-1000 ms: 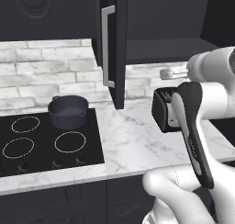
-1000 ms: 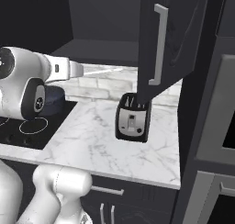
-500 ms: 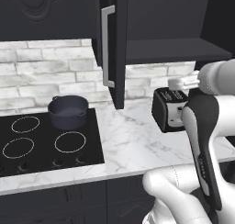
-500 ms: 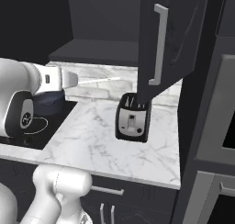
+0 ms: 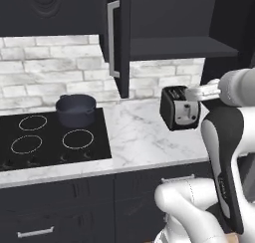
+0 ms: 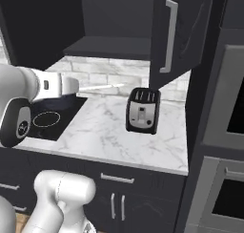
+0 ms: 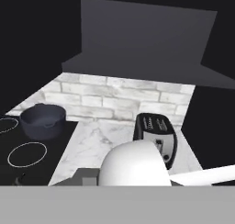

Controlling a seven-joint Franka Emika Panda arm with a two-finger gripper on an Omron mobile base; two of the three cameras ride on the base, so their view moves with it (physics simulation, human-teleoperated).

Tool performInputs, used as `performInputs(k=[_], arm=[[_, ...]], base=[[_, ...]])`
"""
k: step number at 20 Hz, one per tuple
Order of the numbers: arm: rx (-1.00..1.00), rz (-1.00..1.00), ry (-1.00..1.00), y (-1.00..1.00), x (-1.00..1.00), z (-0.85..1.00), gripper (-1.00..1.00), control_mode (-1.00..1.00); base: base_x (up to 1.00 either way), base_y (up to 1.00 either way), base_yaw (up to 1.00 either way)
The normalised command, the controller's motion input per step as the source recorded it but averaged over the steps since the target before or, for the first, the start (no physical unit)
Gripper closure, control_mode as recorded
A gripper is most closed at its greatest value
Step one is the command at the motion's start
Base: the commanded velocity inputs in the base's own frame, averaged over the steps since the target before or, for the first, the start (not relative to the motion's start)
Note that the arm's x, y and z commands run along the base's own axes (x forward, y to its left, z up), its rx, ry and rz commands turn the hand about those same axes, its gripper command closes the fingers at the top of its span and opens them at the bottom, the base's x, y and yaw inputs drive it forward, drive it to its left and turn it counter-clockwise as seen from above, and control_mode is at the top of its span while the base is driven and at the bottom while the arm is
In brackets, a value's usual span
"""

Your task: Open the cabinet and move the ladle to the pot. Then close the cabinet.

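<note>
The black cabinet stands open, its door [image 5: 123, 43] swung out with a long silver bar handle and the dark shelf [image 5: 184, 48] bare behind it. My gripper [image 6: 75, 88] hovers over the counter below the open shelf [image 6: 114, 48], shut on the ladle [image 6: 102, 87], whose thin silvery handle sticks out level towards the toaster. From the left side the ladle [image 5: 198, 92] shows just above the toaster. The dark blue-grey pot [image 5: 75, 110] sits lidless on the back of the cooktop, well to the left of the gripper. The pot [image 7: 43, 121] lies at the left of the hand view.
A black boxy toaster [image 5: 179, 108] stands on the marble counter [image 5: 144, 137] right under the ladle. The black cooktop [image 5: 45, 137] holds the pot. The open door [image 6: 181, 31] hangs above the toaster. A tall oven column [image 6: 224, 132] bounds the right side.
The arm has swung and the hand with the ladle has come down a little, away from the shelf and closer to the toaster. Pot, toaster and door have stayed put.
</note>
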Motion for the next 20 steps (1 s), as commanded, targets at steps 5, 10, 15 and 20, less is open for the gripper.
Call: performInputs(k=[5,10,15,20], arm=[[0.0,0.0,0.0,0.0,0.0,0.0,1.0,1.0],[0.0,0.0,0.0,0.0,0.0,0.0,1.0,1.0],[0.0,0.0,0.0,0.0,0.0,0.0,1.0,1.0],[0.0,0.0,0.0,0.0,0.0,0.0,1.0,1.0]], base=[[-0.61,0.53,0.0],[-0.2,0.81,0.0],[-0.03,0.9,0.0],[-0.03,0.69,0.0]])
